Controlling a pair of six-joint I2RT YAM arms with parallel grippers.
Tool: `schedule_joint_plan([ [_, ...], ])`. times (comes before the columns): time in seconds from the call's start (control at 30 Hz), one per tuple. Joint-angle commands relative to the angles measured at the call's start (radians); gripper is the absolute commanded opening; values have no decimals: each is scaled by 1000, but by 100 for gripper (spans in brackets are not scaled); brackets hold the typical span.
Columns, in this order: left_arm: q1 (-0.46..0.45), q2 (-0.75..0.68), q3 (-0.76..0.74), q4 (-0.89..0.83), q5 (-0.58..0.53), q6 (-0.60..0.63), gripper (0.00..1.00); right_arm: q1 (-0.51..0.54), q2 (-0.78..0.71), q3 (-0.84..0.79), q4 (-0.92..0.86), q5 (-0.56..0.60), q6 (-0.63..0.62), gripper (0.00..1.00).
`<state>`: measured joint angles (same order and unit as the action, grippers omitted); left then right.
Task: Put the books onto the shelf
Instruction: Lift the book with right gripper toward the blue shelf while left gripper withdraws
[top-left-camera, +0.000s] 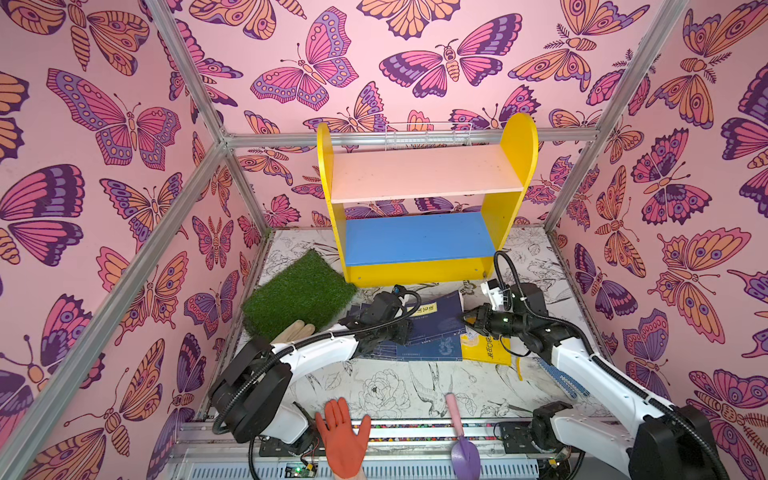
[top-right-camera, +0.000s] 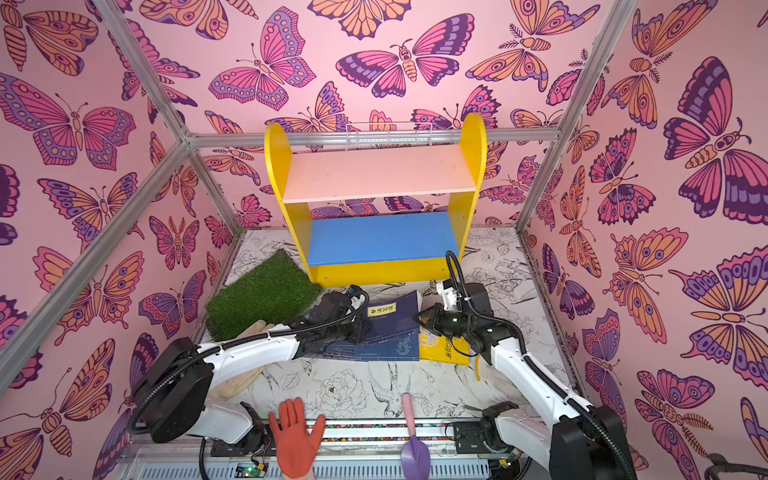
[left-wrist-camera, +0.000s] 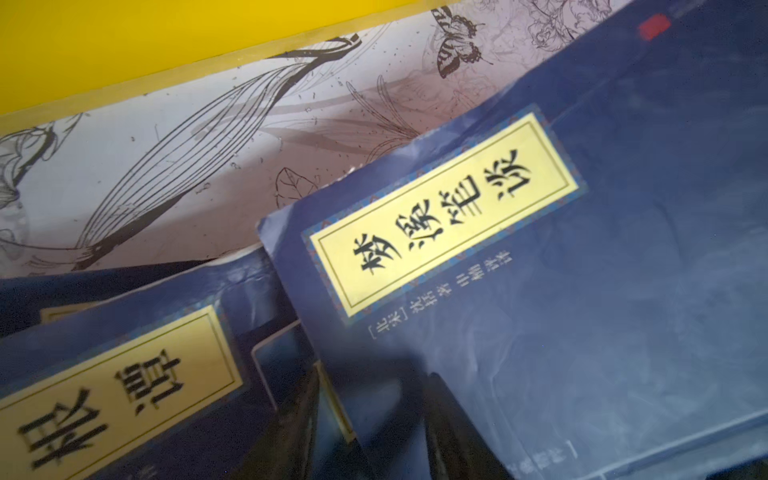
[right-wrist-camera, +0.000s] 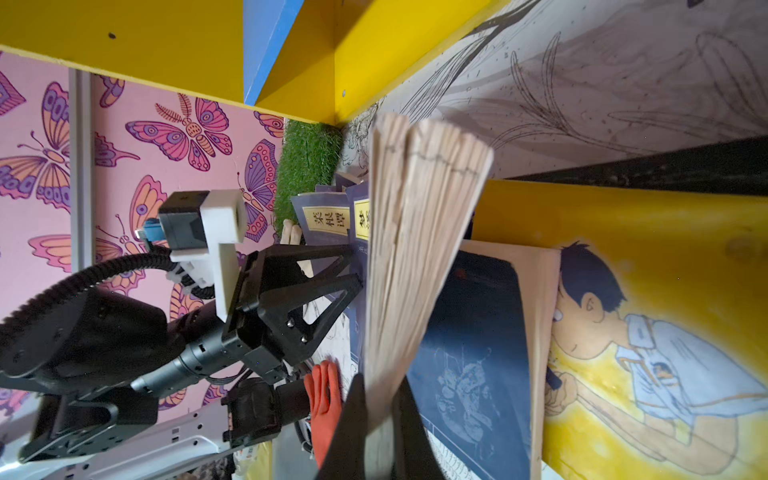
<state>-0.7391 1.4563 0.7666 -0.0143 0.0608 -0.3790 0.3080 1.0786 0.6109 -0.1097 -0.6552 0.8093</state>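
Note:
The shelf (top-left-camera: 424, 174) (top-right-camera: 378, 174) stands at the back with both boards bare. In front of it lies a pile of navy books (top-left-camera: 432, 345) (top-right-camera: 390, 349) over a yellow cartoon book (top-left-camera: 486, 351) (right-wrist-camera: 665, 332). My right gripper (top-left-camera: 467, 318) (right-wrist-camera: 381, 380) is shut on the page edge of the top navy book (top-left-camera: 440, 316) (left-wrist-camera: 582, 291), raising that side. My left gripper (top-left-camera: 386, 326) (left-wrist-camera: 370, 395) points down onto the same book's left part, jaws apart, its fingers (right-wrist-camera: 332, 274) at the cover.
A green turf patch (top-left-camera: 299, 295) and a beige glove (top-left-camera: 293, 330) lie left of the pile. An orange glove (top-left-camera: 343, 436) and a purple trowel (top-left-camera: 463, 449) sit at the front edge. A white wire rack (top-left-camera: 428, 135) hangs behind the shelf.

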Motion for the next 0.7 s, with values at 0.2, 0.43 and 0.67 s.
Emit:
schedule_joint_plan([
  [0.2,171,-233,-172,26,-138,-279,64,7,-73,67,-2,76,-25,0],
  [0.43,311,-313,-170,-310,-293,-484,89,7,-84,108,121,45,28,0],
  [0.67,337,-383,-262,-313,-305,-535,100,22,23,190,379,82,133,0],
])
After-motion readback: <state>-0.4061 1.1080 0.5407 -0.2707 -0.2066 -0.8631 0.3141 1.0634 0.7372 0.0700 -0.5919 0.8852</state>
